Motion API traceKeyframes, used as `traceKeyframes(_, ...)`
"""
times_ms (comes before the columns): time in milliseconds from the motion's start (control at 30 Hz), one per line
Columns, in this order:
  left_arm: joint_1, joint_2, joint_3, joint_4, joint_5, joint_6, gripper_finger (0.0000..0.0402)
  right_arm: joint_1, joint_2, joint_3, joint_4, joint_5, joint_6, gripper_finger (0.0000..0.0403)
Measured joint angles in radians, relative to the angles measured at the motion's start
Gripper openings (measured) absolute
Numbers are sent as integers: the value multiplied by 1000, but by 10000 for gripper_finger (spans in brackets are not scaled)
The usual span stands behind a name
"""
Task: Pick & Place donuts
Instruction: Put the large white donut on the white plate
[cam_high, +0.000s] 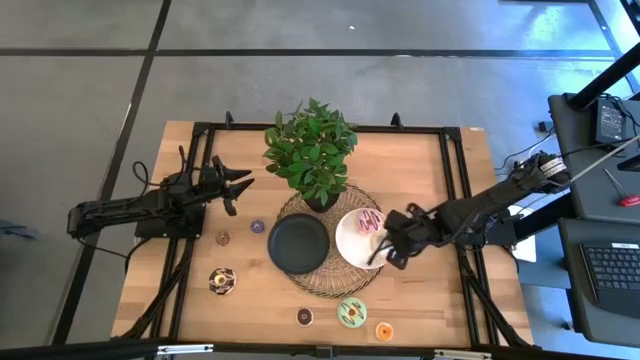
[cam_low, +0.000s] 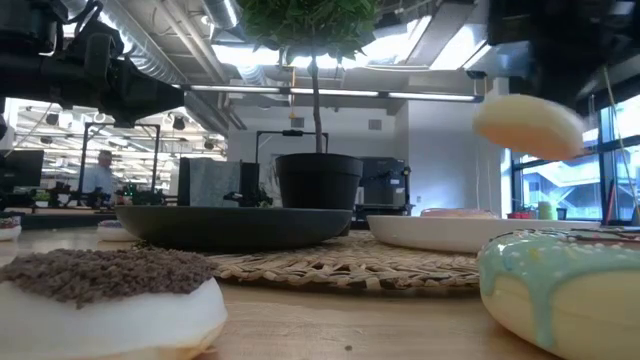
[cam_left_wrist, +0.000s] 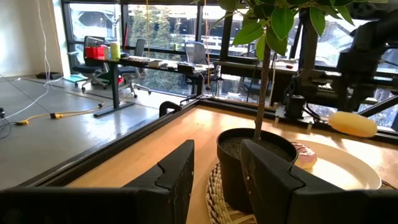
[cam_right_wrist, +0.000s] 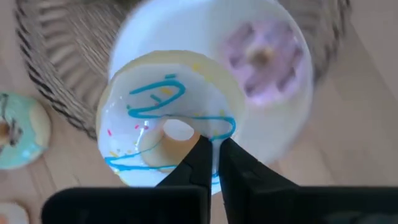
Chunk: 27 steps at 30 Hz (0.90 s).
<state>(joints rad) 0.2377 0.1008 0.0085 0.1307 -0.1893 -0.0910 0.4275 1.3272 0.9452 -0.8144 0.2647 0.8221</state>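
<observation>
My right gripper (cam_high: 385, 248) hangs over the near right rim of the white plate (cam_high: 345, 240), shut on a cream donut (cam_right_wrist: 155, 99) with blue icing lines. The same donut (cam_low: 530, 125) hangs in the air in the low view. A pink donut (cam_high: 370, 220) lies flat on the white plate. The black plate (cam_high: 298, 243) sits beside it on a woven mat (cam_high: 325, 285). Several other donuts lie flat on the wood: a green one (cam_high: 351, 313), an orange one (cam_high: 384, 331), a brown-sprinkled one (cam_high: 221, 281) and small ones (cam_high: 257, 227). My left gripper (cam_high: 238, 185) waits open near the table's left edge. My right gripper comes from above, pointing down, with its fingers (cam_right_wrist: 200, 158) close together on the ring of the cream donut right beside its hole (cam_right_wrist: 186, 138). The fingers themselves cover the exact place of contact. The donut is lifted clear above the white plate (cam_left_wrist: 348, 171), lying roughly level, slightly tilted.
A potted plant (cam_high: 312, 150) stands on the far part of the mat, its pot (cam_left_wrist: 249, 162) right ahead of my left gripper (cam_left_wrist: 214, 168). A black frame (cam_high: 455, 200) runs round the table top. Bare wood lies at the far left and near right.
</observation>
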Motion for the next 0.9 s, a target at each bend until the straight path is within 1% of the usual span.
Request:
traceKeyframes(67,0,0,0,0,0,0,127,-23,49,24,48,-23,-70,20)
traceKeyframes(167,0,0,0,0,0,0,127,-47,125,68,68,-61,-150,26)
traceKeyframes(300,0,0,0,0,0,0,127,-68,210,106,55,-87,-196,26)
traceKeyframes(433,0,0,0,0,0,-1,127,-89,269,111,54,-132,-203,26)
traceKeyframes(633,0,0,0,0,0,-1,127,-99,322,111,53,-136,-206,32)
traceKeyframes(900,0,0,0,0,0,-1,127,-99,334,111,54,-137,-204,34)
